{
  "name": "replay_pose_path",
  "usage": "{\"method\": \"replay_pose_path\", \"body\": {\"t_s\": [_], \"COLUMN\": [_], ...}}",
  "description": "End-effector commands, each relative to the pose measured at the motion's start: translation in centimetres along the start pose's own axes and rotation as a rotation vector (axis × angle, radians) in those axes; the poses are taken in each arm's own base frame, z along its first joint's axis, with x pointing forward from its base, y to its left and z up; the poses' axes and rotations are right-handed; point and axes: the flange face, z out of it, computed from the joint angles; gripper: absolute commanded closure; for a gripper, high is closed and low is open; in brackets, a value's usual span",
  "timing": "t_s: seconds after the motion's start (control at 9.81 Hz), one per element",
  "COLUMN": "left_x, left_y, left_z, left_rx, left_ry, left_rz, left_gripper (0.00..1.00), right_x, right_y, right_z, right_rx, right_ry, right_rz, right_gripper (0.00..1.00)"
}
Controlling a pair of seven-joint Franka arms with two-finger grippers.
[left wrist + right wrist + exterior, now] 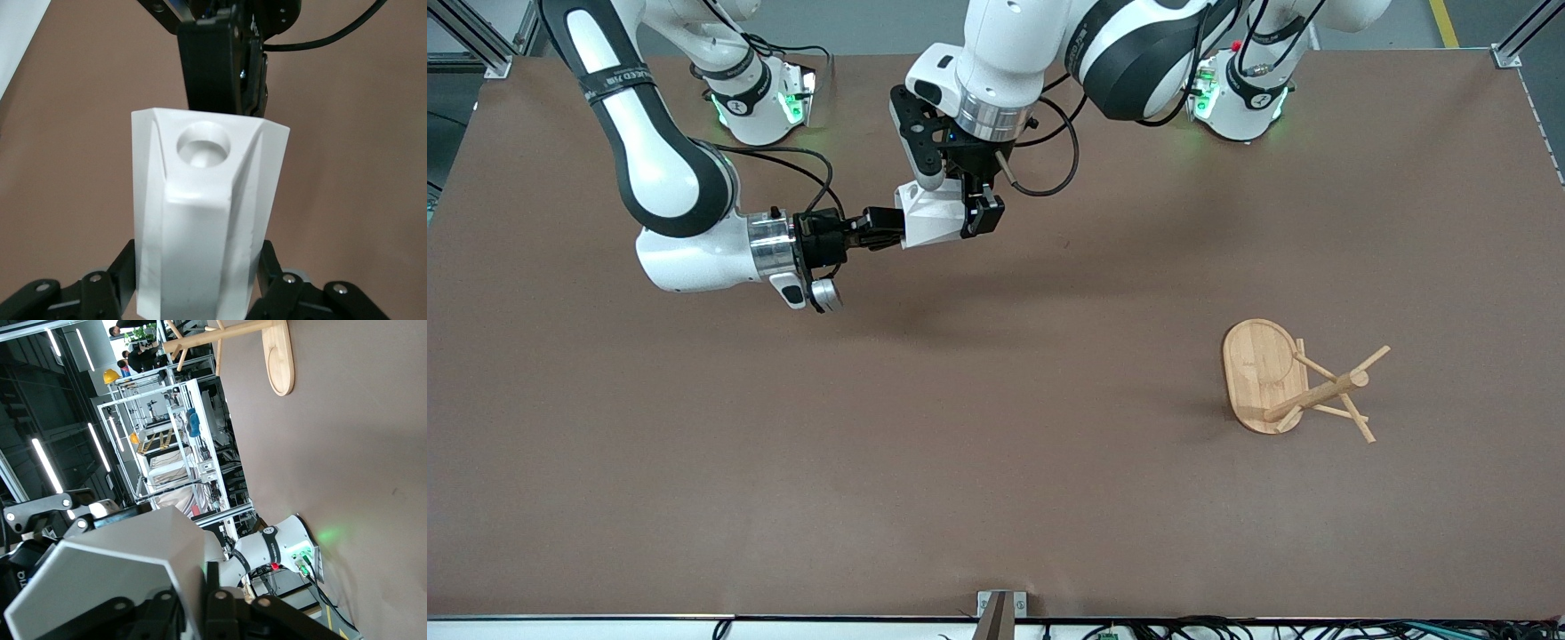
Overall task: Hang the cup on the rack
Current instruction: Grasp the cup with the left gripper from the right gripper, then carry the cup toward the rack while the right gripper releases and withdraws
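Observation:
The white faceted cup (929, 213) hangs in the air over the table's middle, toward the robots' bases, held from two ends. My right gripper (887, 229) lies level and is shut on the cup's wall (120, 567). My left gripper (971, 213) comes from above; its fingers (127, 267) press the cup's sides (207, 220). The tab handle's round hole (203, 143) faces the left wrist camera. The bamboo rack (1320, 391) stands on its oval base (1254, 364) toward the left arm's end, nearer the front camera. It also shows in the right wrist view (280, 353).
The brown table (996, 462) holds nothing else. The two arm bases (765, 107) (1245, 102) stand along the edge farthest from the front camera. A metal bracket (1000, 609) sits at the nearest edge.

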Motion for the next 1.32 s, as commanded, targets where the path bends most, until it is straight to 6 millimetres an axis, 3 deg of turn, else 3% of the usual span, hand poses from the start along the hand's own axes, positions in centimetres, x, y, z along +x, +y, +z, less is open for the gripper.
{"method": "replay_pose_path", "body": {"t_s": [0.0, 0.2, 0.41, 0.61, 0.92, 1.02, 1.22], "left_x": [0.2, -0.4, -2.0, -3.9, -9.7, -11.2, -12.3], "left_y": [0.0, -1.2, -4.8, -8.1, -15.1, -17.2, -18.7], "left_z": [2.0, 1.6, 1.3, 0.2, -2.0, -2.7, -2.8], "left_rx": [-0.020, -0.012, -0.001, 0.002, 0.001, 0.016, 0.040], "left_ry": [-0.012, -0.019, -0.034, -0.059, -0.158, -0.158, -0.159], "left_rz": [-0.005, -0.024, -0.062, -0.128, -0.303, -0.402, -0.643], "left_gripper": [0.97, 0.97, 0.98, 0.99, 0.99, 0.99, 0.99], "right_x": [-0.4, -0.5, -0.4, -0.8, -1.9, -2.1, -2.6], "right_y": [-1.3, -2.1, -1.6, -1.9, -4.4, -6.6, -8.3], "right_z": [-0.2, -1.9, -5.8, -11.7, -23.5, -25.7, -29.5], "right_rx": [0.029, 0.037, -0.038, -0.188, -0.470, -0.612, -0.951], "right_ry": [0.020, 0.017, 0.018, 0.022, 0.200, 0.249, 0.354], "right_rz": [-0.013, -0.031, -0.044, -0.022, 0.104, 0.139, 0.201], "right_gripper": [0.00, 0.00, 0.00, 0.00, 0.00, 0.00, 0.00]}}
